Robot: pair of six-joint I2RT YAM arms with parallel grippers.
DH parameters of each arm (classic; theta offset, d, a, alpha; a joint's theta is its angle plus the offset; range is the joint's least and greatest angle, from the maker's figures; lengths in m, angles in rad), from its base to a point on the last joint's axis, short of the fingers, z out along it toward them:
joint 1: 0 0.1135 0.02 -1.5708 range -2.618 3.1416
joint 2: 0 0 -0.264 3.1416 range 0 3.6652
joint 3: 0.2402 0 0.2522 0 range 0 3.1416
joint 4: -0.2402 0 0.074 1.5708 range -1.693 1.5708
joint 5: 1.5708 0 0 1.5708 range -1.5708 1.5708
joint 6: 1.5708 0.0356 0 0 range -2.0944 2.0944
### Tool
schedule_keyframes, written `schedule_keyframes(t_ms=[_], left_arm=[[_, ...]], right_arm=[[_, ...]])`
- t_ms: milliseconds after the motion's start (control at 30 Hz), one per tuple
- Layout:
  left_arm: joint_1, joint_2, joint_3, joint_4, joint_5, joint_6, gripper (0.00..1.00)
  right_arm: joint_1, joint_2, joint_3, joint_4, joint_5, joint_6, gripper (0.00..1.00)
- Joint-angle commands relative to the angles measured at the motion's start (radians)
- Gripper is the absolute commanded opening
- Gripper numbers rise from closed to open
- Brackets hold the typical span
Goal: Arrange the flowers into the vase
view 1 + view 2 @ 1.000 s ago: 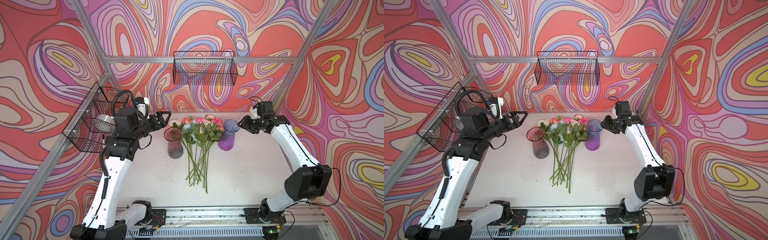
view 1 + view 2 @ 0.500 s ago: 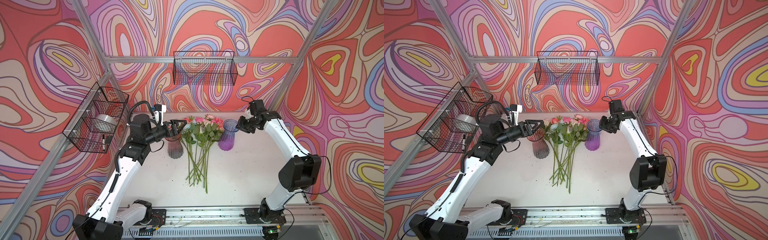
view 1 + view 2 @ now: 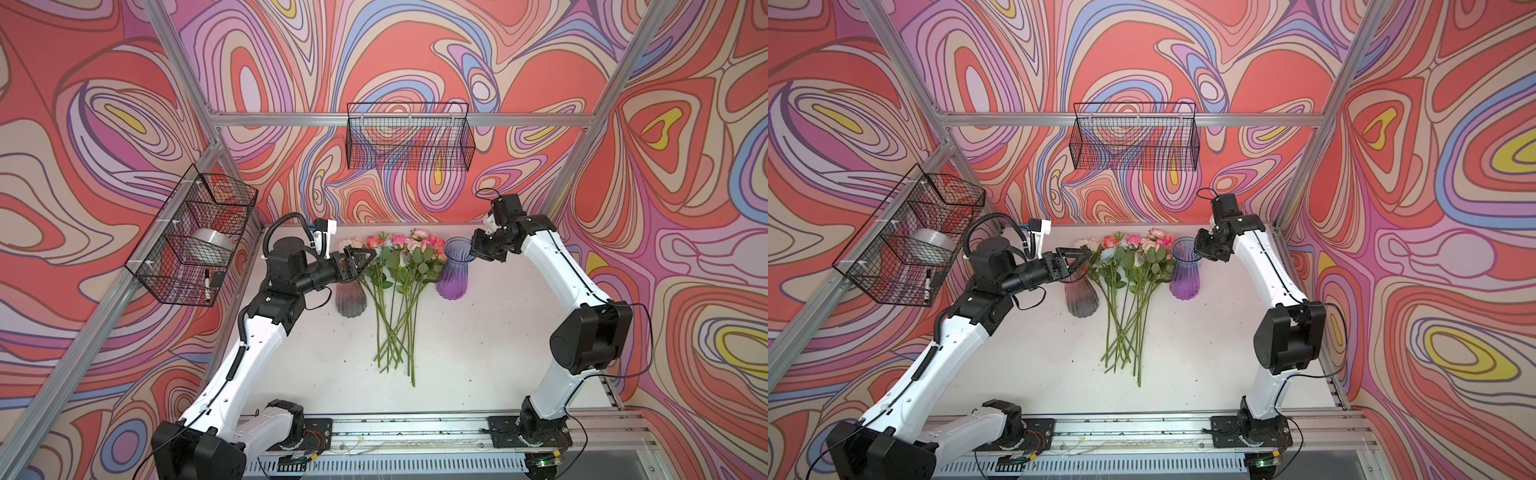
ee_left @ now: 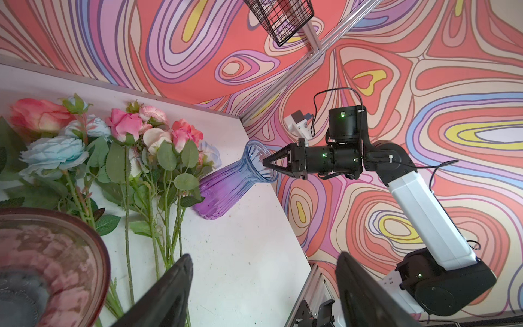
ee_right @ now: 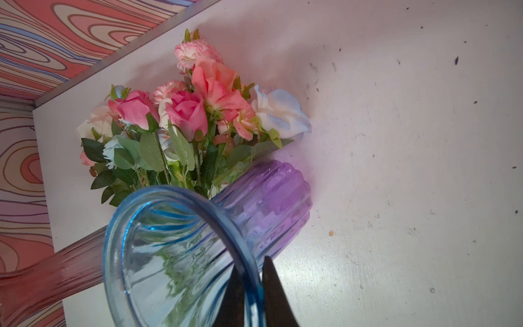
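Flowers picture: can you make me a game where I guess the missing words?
1. The flowers lie on the table between two ____.
2. The right gripper pinches the ____ of the purple vase.
3. The left gripper has its jaws ____.

Missing words: vases, rim, open.

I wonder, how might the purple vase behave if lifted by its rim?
The purple vase looks like smooth ribbed glass, so probably rigid, fragile and slippery. Pinched at one side of its flared rim by the right gripper, it may swing or tilt.
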Motion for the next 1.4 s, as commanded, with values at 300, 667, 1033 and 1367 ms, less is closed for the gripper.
schedule_keyframes(t_ms=[300,667,1033,1367], left_arm=[[-0.004,0.031,-0.015,0.036,0.004,0.005,0.8],[-0.004,0.052,-0.013,0.037,0.008,0.002,0.79],[-0.004,0.051,-0.016,0.041,0.013,-0.004,0.78],[-0.004,0.055,-0.023,0.065,0.026,-0.03,0.78]], right_arm=[[0.005,-0.065,-0.098,0.052,0.003,0.031,0.0],[0.003,-0.215,-0.229,0.055,-0.03,0.033,0.0],[-0.015,-0.336,-0.354,0.029,-0.062,0.039,0.0],[-0.095,-0.387,-0.429,0.008,-0.103,0.01,0.0]])
